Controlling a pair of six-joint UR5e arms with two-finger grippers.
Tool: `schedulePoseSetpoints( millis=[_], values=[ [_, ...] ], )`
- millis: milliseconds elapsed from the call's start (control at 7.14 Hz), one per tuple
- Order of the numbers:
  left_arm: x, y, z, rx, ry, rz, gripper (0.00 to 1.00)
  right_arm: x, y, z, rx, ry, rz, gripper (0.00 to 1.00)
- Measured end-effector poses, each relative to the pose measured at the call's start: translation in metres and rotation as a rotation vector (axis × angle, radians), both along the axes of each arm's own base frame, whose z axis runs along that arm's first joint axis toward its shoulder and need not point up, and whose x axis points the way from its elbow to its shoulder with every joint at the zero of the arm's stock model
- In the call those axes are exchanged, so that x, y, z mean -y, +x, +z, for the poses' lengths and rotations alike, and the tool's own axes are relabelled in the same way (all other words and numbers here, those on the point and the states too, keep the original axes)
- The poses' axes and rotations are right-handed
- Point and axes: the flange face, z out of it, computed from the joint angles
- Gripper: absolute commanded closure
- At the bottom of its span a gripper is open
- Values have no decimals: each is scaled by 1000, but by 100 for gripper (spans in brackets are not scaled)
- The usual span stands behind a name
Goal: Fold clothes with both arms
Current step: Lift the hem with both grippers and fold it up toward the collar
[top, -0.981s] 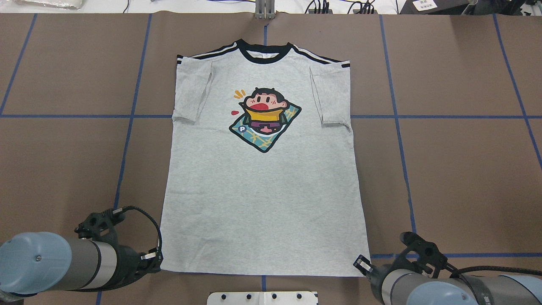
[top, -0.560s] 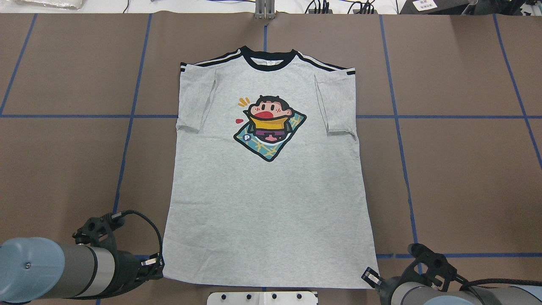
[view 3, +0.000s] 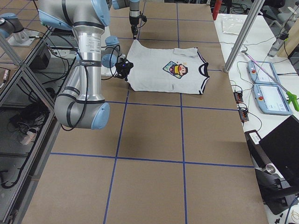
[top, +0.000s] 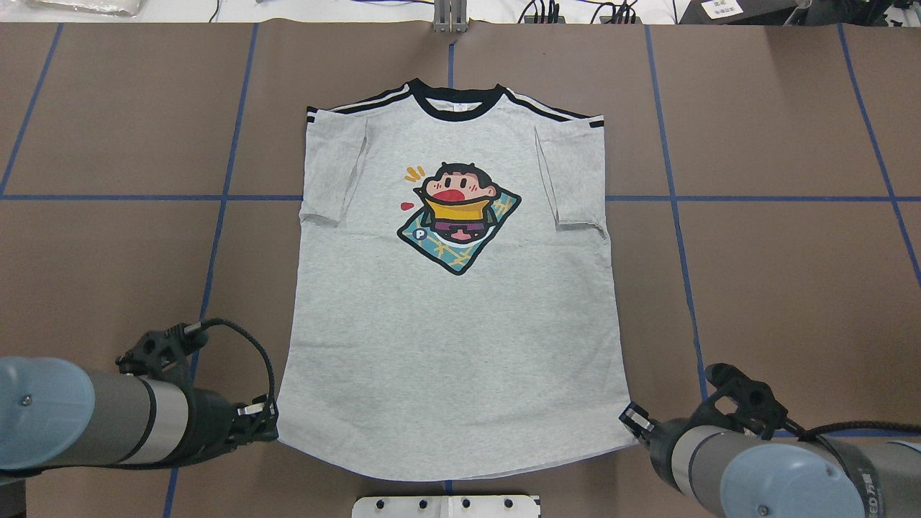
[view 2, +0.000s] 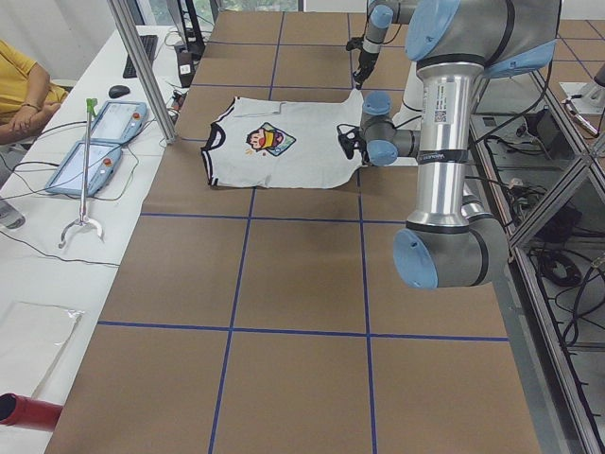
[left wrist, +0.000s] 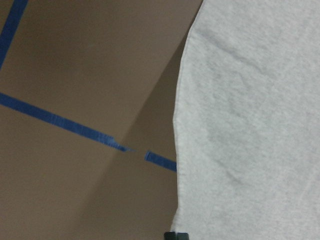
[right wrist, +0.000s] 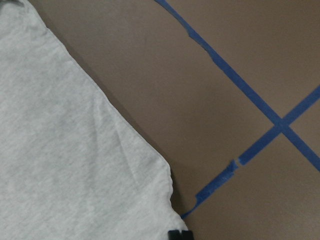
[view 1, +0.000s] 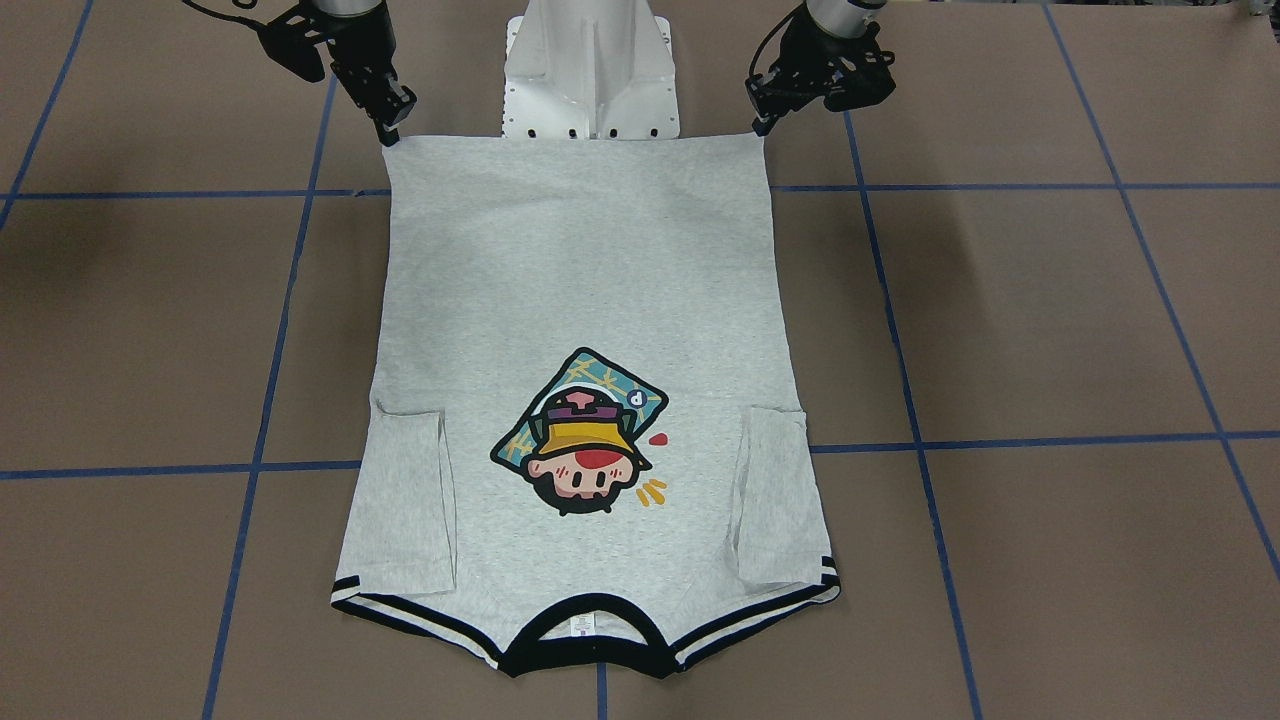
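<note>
Brown tabletop [top: 791,288] marked with blue tape lines [top: 669,198] carries a grey T-shirt [top: 453,345] lying print up, collar [top: 455,101] away from the robot. At the near hem, the left hand [top: 268,423] and the right hand [top: 632,421] each pinch a corner, lifted slightly.

The worktop [top: 791,288] has a brown cover, and blue tape lines [top: 755,198] divide it into large squares. At its near edge, in the middle, stands a white metal pedestal [view 1: 590,70]. An aluminium post [view 2: 142,71] rises at the far edge. Beyond it is a white side table [view 2: 38,274] with two blue-framed teach pendants [view 2: 118,121], a long grabber tool [view 2: 85,203] with a green tip, a computer mouse [view 2: 118,92], a keyboard [view 2: 146,52], a clear plastic bag [view 2: 33,345] and a red cylinder [view 2: 24,413]. A person in a yellow sleeve [view 2: 24,85] sits at this table.
</note>
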Motion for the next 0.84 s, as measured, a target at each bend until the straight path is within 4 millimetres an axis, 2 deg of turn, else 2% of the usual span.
schedulePoseSetpoints(
  millis=[140, 280, 560, 700, 841],
  values=[
    [30, -4, -4, -3, 75, -21, 100, 27, 1, -6, 0, 37, 2, 100],
    [70, -4, -12, -1, 159, -53, 100, 63, 0, -6, -19, 72, 6, 100],
    [164, 12, -20, 31, 231, -146, 100, 150, 0, 0, -71, 108, 8, 100],
    [208, 10, -21, 57, 268, -173, 100, 197, 0, -1, -92, 120, 17, 100],
    [241, 7, -13, 86, 302, -183, 100, 242, 0, -4, -110, 124, 27, 100]
  ],
)
